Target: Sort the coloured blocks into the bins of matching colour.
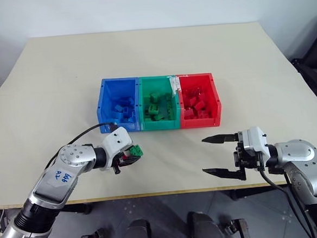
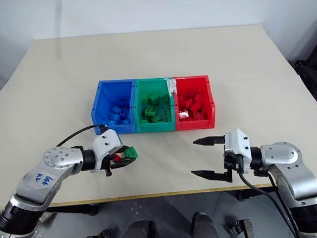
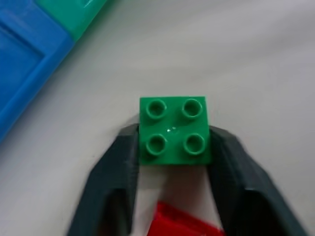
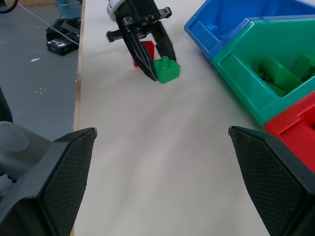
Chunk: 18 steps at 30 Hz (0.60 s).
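A small green block (image 3: 174, 129) sits between the two black fingers of my left gripper (image 1: 133, 155), which is shut on it low over the table, in front of the blue bin (image 1: 104, 109). A red block (image 4: 146, 49) lies on the table just to the left of it, under the gripper. The blue bin, the green bin (image 1: 160, 124) and the red bin (image 1: 200, 121) stand joined in a row at mid-table, each holding several blocks of its own colour. My right gripper (image 1: 204, 156) is open and empty near the front edge, in front of the red bin.
The beige table (image 1: 160, 59) has bare surface all round the bins. Its front edge runs just below both grippers. A black cable (image 1: 83, 133) loops from my left wrist over the table.
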### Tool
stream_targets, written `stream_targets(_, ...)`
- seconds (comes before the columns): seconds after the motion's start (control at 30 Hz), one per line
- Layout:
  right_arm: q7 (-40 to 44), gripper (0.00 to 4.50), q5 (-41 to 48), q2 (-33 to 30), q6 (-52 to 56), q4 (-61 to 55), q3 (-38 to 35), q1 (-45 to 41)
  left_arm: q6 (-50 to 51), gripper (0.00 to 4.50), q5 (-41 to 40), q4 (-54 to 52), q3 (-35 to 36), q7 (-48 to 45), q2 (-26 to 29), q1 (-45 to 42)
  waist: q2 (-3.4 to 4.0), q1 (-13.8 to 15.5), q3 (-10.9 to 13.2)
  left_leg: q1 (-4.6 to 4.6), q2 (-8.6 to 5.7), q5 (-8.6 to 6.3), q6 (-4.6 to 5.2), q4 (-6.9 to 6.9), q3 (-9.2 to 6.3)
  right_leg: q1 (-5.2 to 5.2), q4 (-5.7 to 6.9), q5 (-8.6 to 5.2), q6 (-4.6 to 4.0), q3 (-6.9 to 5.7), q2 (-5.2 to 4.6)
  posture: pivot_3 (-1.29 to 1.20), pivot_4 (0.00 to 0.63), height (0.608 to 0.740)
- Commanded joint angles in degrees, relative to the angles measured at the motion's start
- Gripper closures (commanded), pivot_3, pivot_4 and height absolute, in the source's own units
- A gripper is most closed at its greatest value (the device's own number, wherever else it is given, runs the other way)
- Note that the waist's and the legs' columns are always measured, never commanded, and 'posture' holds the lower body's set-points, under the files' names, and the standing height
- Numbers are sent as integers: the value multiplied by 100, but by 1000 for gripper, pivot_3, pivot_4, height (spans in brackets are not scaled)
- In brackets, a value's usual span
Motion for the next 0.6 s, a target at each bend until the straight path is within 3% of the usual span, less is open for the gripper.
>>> stream_targets(0.03,-74,0,24,-134,-75,-115,-243,61,-240,3025,123,23,-40,-126,-17,-8,0,7,0,0,0,0,0,1,0,0,0,0,0,0,0,0,150,740)
stream_targets(0.13,-190,0,67,-136,-60,-165,-313,180,-569,3025,150,90,73,-157,-86,2,0,13,0,-1,0,0,0,1,0,0,0,0,0,0,0,0,150,740)
stream_targets(0.23,-747,0,408,155,100,-454,-727,490,-1159,3025,-231,196,578,-161,-518,-182,-2,63,1,-2,0,0,0,0,-1,0,-1,0,0,-1,0,0,150,740)
stream_targets(0.4,-1515,0,591,442,168,-988,-1273,1024,-1588,3025,-501,677,938,-84,-1203,-1087,-1,133,1,-8,0,1,-2,21,-9,3,5,1,2,-9,0,0,150,740)
stream_targets(0.6,-2431,0,703,812,238,-1333,-1766,1345,-2318,3025,-43,2676,774,232,-2188,-2703,-2,142,0,-8,-10,0,3,40,-11,15,6,7,13,-6,-1,0,150,740)
